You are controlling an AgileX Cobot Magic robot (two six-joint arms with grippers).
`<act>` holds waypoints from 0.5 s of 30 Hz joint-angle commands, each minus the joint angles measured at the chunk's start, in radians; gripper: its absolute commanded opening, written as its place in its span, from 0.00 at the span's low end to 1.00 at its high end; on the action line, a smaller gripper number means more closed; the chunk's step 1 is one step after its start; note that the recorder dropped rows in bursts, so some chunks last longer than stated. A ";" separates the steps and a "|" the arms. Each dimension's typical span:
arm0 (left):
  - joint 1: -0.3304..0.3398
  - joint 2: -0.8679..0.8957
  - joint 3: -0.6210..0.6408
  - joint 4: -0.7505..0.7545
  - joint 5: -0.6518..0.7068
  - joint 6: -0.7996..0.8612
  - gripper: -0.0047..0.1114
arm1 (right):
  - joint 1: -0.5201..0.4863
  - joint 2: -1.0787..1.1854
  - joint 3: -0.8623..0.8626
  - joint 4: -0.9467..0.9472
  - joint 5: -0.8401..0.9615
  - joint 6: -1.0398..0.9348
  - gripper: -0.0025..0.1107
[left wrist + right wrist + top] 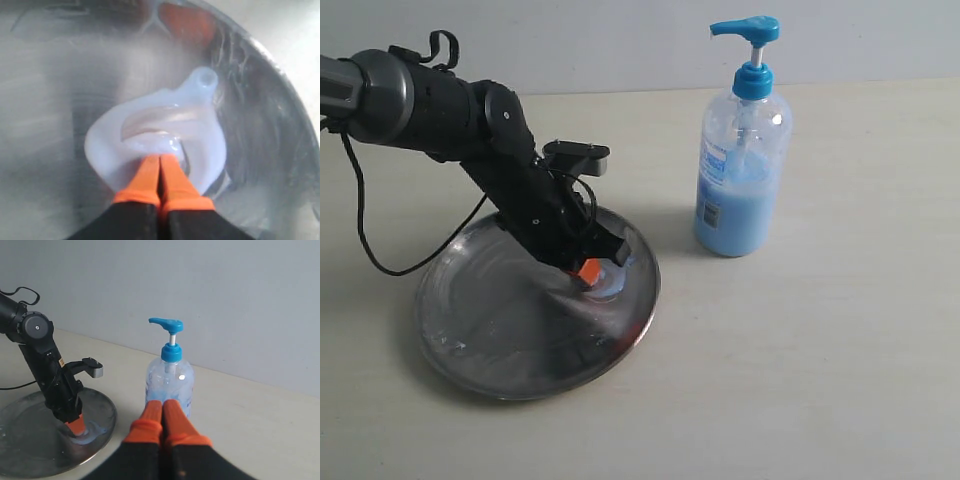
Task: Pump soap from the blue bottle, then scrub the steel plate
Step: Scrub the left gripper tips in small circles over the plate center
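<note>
The left gripper [161, 159] has its orange fingers pressed together on nothing, tips down in the soap [202, 150] near the plate's [490, 340] rim on the bottle side, and its arm [510, 170] slants up and away to the left. The right gripper [163, 405], likewise closed and empty, hangs above the table [820, 350] facing the bottle [742, 170], which stands upright near the plate.

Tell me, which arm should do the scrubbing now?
The left. The left gripper is shut, its tips in the soap on the plate, so it probably only needs to rub. The right gripper is shut too, but hangs away from the plate, facing the bottle.
</note>
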 commanded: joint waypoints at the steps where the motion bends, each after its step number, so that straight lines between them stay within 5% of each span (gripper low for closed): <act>1: -0.034 0.029 0.018 -0.044 -0.019 0.034 0.04 | -0.003 -0.002 0.002 -0.004 -0.014 -0.001 0.02; 15: -0.003 0.031 0.018 -0.028 -0.111 0.000 0.04 | -0.003 -0.002 0.002 -0.004 -0.014 -0.001 0.02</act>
